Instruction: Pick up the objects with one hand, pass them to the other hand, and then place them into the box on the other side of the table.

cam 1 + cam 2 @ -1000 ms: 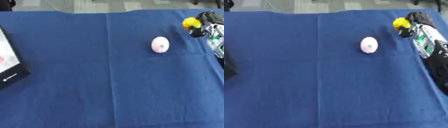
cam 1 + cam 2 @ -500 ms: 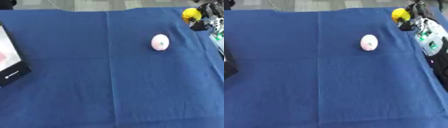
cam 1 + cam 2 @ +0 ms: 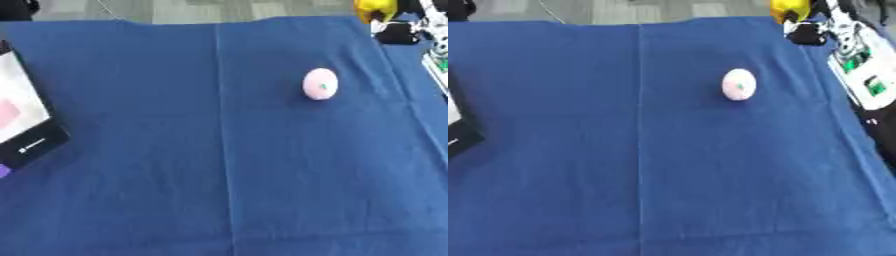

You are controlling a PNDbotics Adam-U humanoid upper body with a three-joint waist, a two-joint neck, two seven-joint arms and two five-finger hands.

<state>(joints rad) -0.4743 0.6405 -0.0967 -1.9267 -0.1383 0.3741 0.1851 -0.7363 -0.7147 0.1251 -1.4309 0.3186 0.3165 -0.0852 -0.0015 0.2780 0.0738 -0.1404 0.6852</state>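
A small pale pink egg-shaped object [image 3: 320, 83] lies on the blue cloth right of centre. At the top right corner my right hand [image 3: 808, 31] holds a yellow object [image 3: 785, 8] above the table's far right edge, its black fingers curled round it. The forearm with its white and green panel [image 3: 861, 65] runs down the right edge. A black-rimmed box [image 3: 19, 120] with a white and pink inside sits at the left edge. My left hand shows in neither view.
A blue cloth [image 3: 175, 165] covers the whole table, with a crease running front to back near the middle. Grey floor shows beyond the far edge.
My right hand has risen up and away toward the top right corner, carrying the yellow object. The pink object has stayed where it was.
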